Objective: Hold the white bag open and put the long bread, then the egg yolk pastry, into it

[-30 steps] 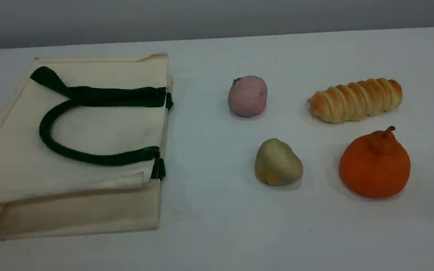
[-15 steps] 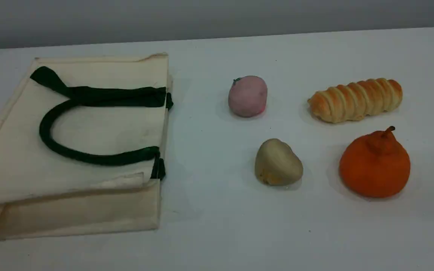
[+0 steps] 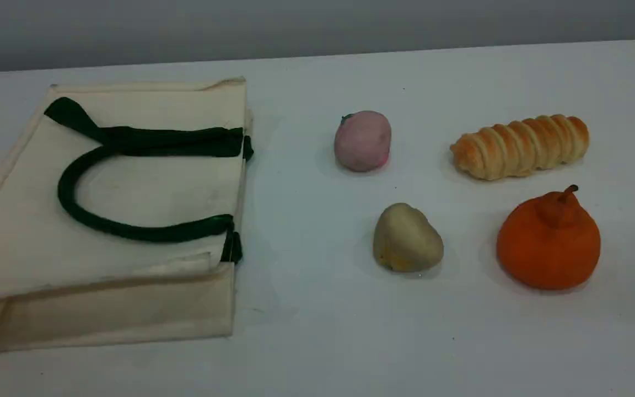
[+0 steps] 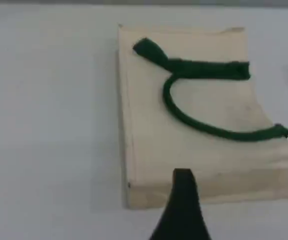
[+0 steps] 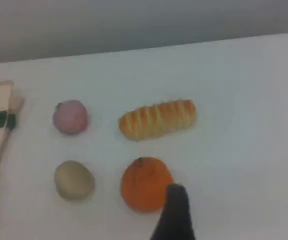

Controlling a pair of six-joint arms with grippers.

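Note:
The white bag lies flat and closed on the table's left, its dark green handles resting on top; the left wrist view shows the bag from high above. The long bread lies at the right rear, also in the right wrist view. In front of the pink ball sits the egg yolk pastry, seen by the right wrist too. Neither arm appears in the scene view. One dark fingertip of the left gripper hangs above the bag's near edge. The right gripper's fingertip hovers by the orange fruit. Nothing is held.
A pink round ball sits left of the bread. An orange stemmed fruit stands in front of the bread, right of the pastry. The table's far edge meets a grey wall.

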